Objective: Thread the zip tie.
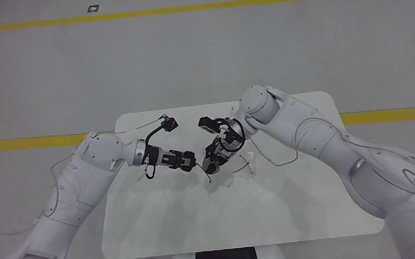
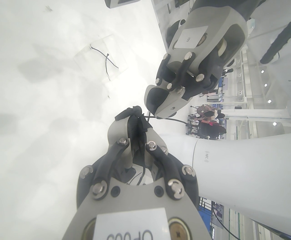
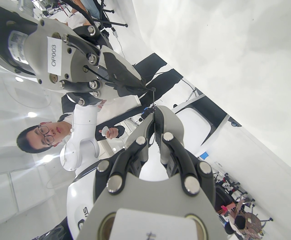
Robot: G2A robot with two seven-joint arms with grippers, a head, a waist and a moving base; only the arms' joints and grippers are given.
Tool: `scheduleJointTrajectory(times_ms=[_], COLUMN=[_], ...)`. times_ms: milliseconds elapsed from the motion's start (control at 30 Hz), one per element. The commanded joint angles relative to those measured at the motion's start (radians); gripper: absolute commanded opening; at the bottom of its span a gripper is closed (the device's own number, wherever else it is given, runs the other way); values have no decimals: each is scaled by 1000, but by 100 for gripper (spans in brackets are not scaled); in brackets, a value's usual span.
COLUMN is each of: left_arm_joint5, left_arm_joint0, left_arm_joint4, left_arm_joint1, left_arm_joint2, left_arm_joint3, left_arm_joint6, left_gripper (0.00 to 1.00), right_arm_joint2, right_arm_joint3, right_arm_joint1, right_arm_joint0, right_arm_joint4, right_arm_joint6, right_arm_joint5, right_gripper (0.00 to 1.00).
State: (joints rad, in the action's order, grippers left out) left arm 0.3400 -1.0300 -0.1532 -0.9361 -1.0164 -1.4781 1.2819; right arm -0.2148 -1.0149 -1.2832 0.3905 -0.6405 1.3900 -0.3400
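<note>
Two grippers tip to tip above the white table [image 1: 300,215], both well clear of its surface. On the left gripper [image 2: 135,113], fingers pressed together around the small square head end of the thin black plastic zip tie [image 3: 153,89]. On the right gripper [image 3: 155,111], fingers clamped just as firmly, this time on the strap a little short of that head. Hardly any gap between the two sets of tips.

Strap tip inside the head's slot yet, or not? Too fine to tell. By the look of it, mid-threading, the delicate bit.

So: hold the left gripper dead steady and treat the head as a fixed target. Square the strap up with the slot before pushing, with no angle and no twist. Feed in short, gentle strokes along the strap's own line, and expect buckling from so thin a strap under a hard shove. Keep the right grip close to the free end for stiffness, yet leave room enough to avoid knocking fingertips together. Ease off and re-aim at the first sign of bowing.

Off to one side on the table, a clear plastic sheet [image 2: 91,61] with spare black zip ties [image 2: 107,55] lying crossed on it, well apart from the action. Steer clear of those.
</note>
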Motion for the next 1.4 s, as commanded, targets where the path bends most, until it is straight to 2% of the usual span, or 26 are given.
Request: scheduleJointTrajectory(times_ms=[0,433,500,1367], left_arm_joint5=[0,0,-7,0], left_arm_joint0=[0,0,-8,-10], left_arm_joint4=[0,0,11,-27], left_arm_joint1=[0,0,0,21], left_arm_joint2=[0,0,8,23], left_arm_joint3=[0,0,-10,-33], left_arm_joint6=[0,0,-31,-31], left_gripper=[0,0,0,0], right_arm_joint2=[1,9,12,45], right_arm_joint3=[0,-5,-4,19], right_arm_joint1=[1,-4,-6,-26], right_arm_joint0=[0,-7,-10,-23], right_arm_joint4=[0,4,3,-11], right_arm_joint6=[0,0,0,0], right_arm_joint5=[0,0,0,0], right_gripper=[0,0,0,0])
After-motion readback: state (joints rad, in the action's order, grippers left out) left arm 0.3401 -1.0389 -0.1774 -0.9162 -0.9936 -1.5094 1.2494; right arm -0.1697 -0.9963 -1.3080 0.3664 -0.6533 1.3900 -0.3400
